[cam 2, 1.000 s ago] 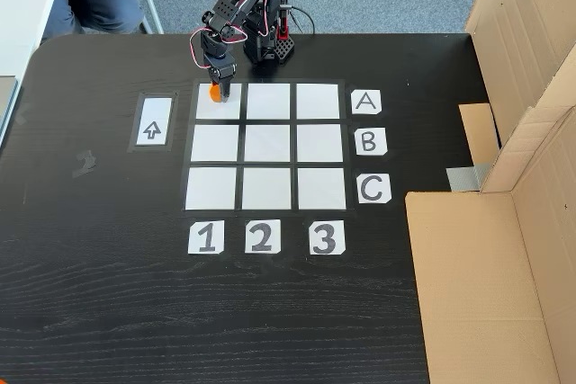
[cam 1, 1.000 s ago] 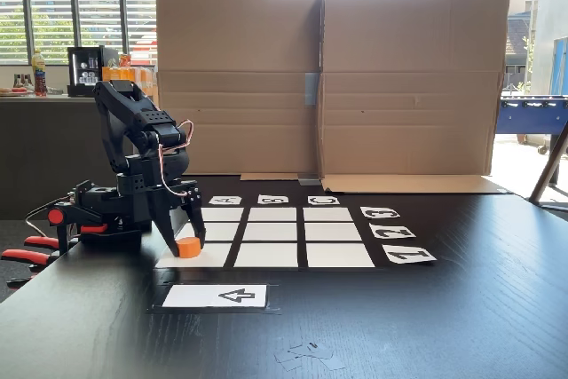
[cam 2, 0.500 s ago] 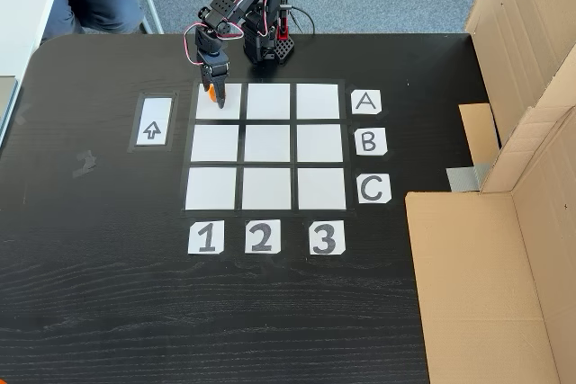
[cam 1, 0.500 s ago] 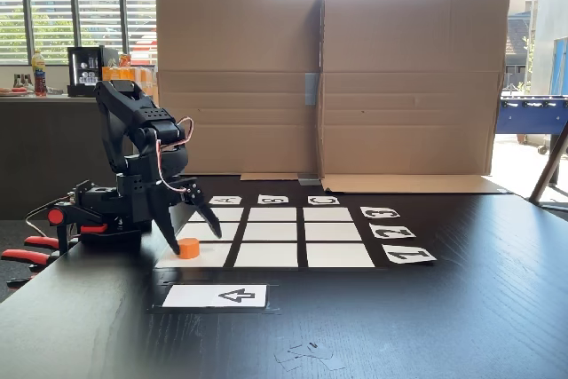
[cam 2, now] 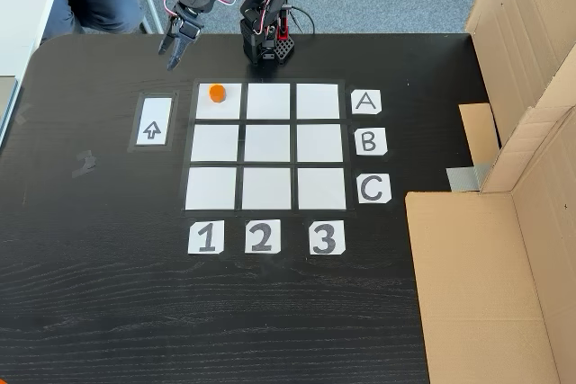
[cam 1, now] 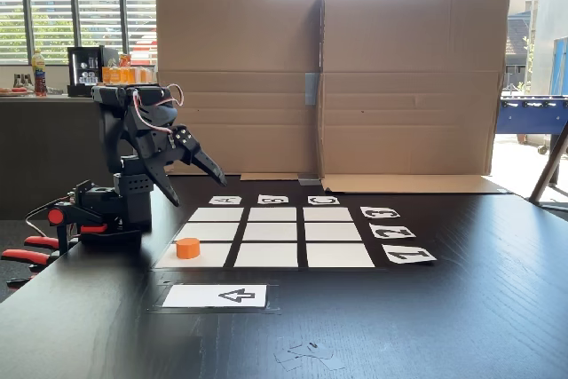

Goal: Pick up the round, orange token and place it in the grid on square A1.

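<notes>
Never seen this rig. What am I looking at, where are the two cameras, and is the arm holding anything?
It is a small black robot arm bolted at the edge of a dark table, with a two-finger hand at its tip.

One fixed view looks across the table at low height, facing a cardboard wall. The other fixed view looks down from above.

On the table lies a grid of nine white paper squares, with cards lettered A, B, C and numbered 1, 2, 3 along two sides, plus a separate arrow card.

An orange token sits on square A1, the corner cell nearest the arm. The hand is open, raised off the table, and holds nothing.
</notes>
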You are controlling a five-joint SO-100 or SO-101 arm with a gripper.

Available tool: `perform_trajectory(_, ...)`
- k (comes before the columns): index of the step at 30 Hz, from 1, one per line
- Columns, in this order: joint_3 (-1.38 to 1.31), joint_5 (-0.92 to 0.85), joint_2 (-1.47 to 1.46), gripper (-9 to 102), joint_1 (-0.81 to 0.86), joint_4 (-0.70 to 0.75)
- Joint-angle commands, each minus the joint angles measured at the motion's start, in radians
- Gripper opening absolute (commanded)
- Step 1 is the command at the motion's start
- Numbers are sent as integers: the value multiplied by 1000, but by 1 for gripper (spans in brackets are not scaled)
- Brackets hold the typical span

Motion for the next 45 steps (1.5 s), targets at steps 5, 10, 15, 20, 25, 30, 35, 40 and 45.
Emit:
perform_trajectory(5,-21,-17,192,34,189,28)
perform_trajectory(10,26,-29,330,31,318,181)
perform_trajectory(15,147,-98,471,27,439,308)
perform_trajectory(20,288,-106,594,24,523,341)
perform_trajectory(25,423,-133,649,22,597,344)
perform_trajectory(30,515,-186,653,19,658,330)
perform_trajectory(35,617,-202,686,18,704,290)
perform_trajectory(40,681,-202,736,15,719,239)
perform_trajectory(45,770,-224,784,14,739,175)
